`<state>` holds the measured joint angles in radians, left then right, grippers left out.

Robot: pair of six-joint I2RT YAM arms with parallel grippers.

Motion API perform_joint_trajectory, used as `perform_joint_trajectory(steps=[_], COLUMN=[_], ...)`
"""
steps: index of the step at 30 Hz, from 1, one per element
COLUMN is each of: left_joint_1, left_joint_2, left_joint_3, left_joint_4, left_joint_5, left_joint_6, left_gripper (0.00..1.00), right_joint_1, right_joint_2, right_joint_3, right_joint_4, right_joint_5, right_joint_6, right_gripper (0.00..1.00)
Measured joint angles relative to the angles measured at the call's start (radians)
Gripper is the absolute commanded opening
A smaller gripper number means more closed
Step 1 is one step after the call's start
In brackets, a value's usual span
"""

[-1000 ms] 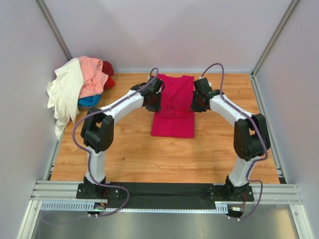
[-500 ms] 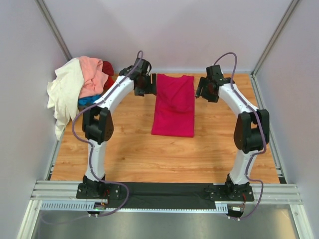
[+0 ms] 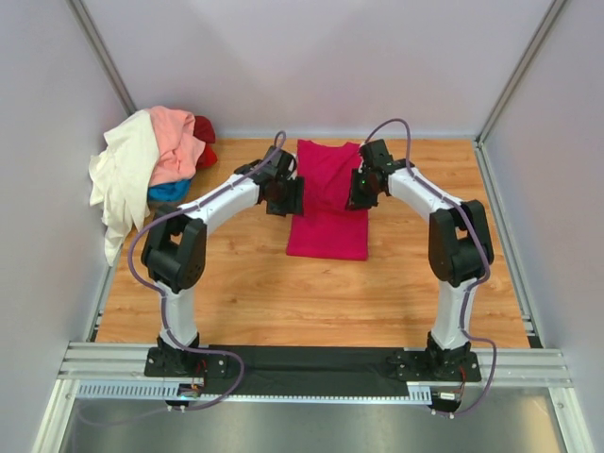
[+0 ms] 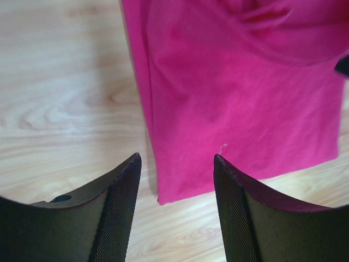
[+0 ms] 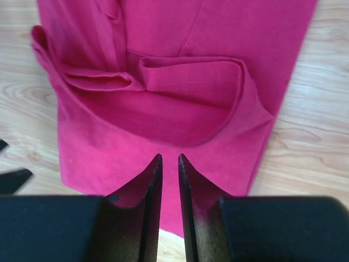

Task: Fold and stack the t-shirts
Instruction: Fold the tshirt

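The left end effector point(image 4: 177, 158) is hovering open over the 9 o'clock edge of the pink shirt point(image 3: 328, 206). The right end effector point(image 5: 169, 158) is hanging almost closed at its 3 o'clock side.

Left white-and-black jointed arm point(image 3: 222, 200), matching right arm point(image 3: 420, 191).
White links, black joint housings, looping purple cables point(image 3: 396, 121); black tapered fingers point(image 4: 117, 207) with mesh-textured inner faces.

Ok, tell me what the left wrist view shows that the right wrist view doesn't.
Left wrist only: the left gripper open above a flat corner of the magenta t-shirt. Right wrist only: the right gripper nearly closed. Both: that shirt lying on the wooden table, with a bunched fold across it.
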<state>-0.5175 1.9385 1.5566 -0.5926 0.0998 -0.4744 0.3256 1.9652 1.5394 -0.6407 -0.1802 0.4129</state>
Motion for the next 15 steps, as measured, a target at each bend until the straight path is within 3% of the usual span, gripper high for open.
perform_joint_trajectory(steps=[15], left_joint_1=[-0.011], left_joint_2=[-0.049], left_joint_3=[-0.164], left_joint_4=[0.035], left_joint_5=[-0.003], left_joint_6=[-0.007], left_gripper=[0.62], right_joint_1=[0.001], right_joint_2=[0.258], right_joint_3=[0.347], right_joint_4=[-0.132], right_joint_5=[0.032], right_joint_6=[-0.032], right_gripper=[0.18])
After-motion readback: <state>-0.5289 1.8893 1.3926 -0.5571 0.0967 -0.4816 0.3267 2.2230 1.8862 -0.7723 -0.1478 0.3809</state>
